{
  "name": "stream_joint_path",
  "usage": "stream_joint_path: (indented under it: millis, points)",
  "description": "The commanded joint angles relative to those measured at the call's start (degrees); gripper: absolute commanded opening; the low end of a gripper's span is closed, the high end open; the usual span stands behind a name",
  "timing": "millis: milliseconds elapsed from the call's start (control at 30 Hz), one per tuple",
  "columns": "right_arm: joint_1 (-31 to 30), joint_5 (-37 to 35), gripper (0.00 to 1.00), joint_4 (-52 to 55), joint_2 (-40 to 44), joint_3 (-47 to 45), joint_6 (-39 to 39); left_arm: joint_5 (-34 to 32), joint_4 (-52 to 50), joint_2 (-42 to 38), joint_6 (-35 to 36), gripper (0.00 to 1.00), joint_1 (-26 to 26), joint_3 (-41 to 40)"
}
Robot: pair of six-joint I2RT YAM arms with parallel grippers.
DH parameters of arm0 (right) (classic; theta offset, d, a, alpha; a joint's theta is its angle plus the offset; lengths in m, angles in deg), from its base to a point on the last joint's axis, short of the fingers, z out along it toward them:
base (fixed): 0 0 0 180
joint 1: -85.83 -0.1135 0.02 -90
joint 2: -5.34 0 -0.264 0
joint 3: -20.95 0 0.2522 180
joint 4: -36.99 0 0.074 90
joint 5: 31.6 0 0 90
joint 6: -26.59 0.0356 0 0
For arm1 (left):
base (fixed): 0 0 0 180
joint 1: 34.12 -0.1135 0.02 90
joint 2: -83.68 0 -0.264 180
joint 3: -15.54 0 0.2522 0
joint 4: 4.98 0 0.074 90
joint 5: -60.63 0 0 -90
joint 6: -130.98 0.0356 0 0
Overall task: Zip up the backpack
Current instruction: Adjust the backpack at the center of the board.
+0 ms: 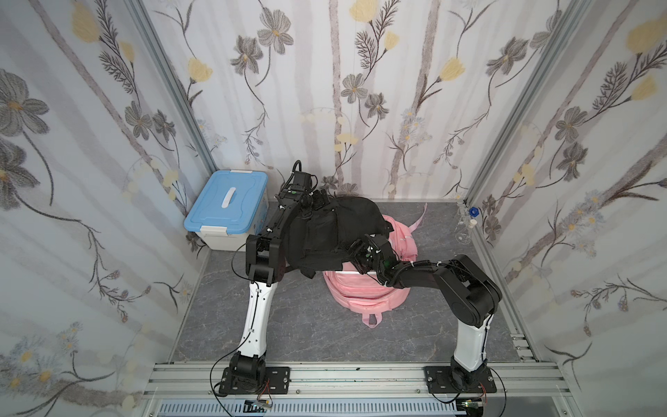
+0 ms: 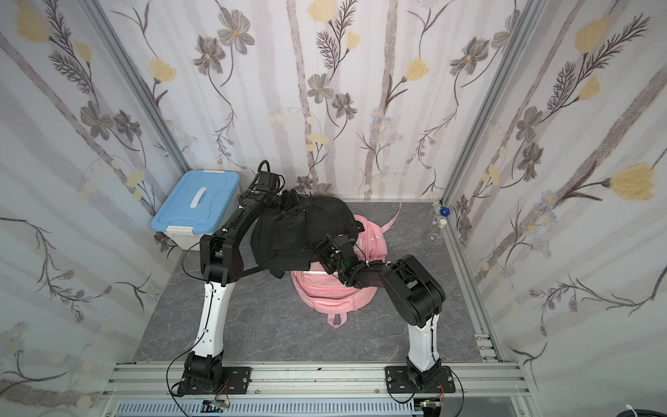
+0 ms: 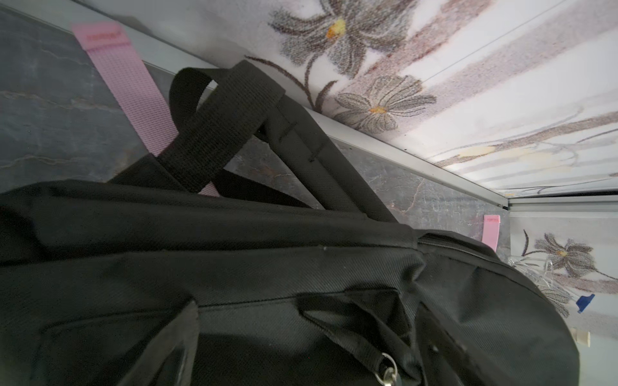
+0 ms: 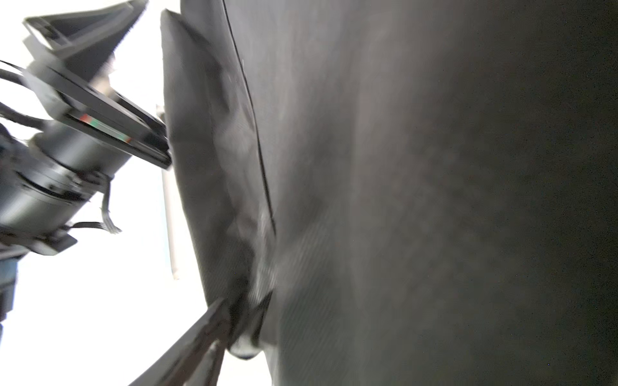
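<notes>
Black backpack (image 1: 325, 231) spans from my left gripper (image 1: 319, 200) to my right gripper (image 1: 355, 249), above a pink backpack (image 1: 364, 292); whether either pair of jaws grips, I cannot tell.

Backpack (image 1: 325, 231) lies atop 2nd pack (image 1: 364, 296) — box (image 1: 227, 205) to its left, flask (image 1: 463, 235) far right.

walls (image 1: 361, 108): floral paper, grey and yellow blooms, three sides | floor (image 1: 288, 325): grey marbled slab | posts (image 1: 173, 90): aluminium, rear corners | rail (image 1: 343, 379): aluminium, front edge | bin (image 1: 211, 211): blue lid, rear left corner | glassware (image 1: 465, 229): clear, rear right corner | light: bright, even
</notes>
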Motion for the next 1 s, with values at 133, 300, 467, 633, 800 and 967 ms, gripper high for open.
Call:
stream_joint_path:
  millis: [133, 300, 467, 633, 800, 967]
  points:
    - [2.1, -2.0, 0.38, -11.7, -4.3, 6.9, -6.4, 2.3, 3.7, -0.6, -2.3, 0.9, 0.0, -3.5]
    - [5.6, 7.0, 0.0, -5.1, -2.5, 9.0, -15.5, 2.1, 4.3, -5.0, -1.9, 0.95, 0.1, -5.7]
    - [8.7, 23.9, 0.0, 23.2, 3.9, 15.0, -35.1, 1.6, -3.0, -9.5, 0.8, 1.0, 0.5, 0.4]
    - [9.4, 33.8, 0.0, 51.0, 9.8, 21.2, -54.6, 1.6, -8.4, -15.6, 0.8, 1.0, 0.7, 1.6]
    - [10.0, 34.4, 0.0, 67.5, 12.8, 24.3, -64.0, 2.3, -13.9, -20.6, -0.7, 1.0, 1.5, 1.5]
    - [10.0, 27.9, 0.0, 70.4, 14.0, 22.3, -69.1, 6.8, -16.0, -25.1, -4.8, 1.0, 2.0, -4.9]
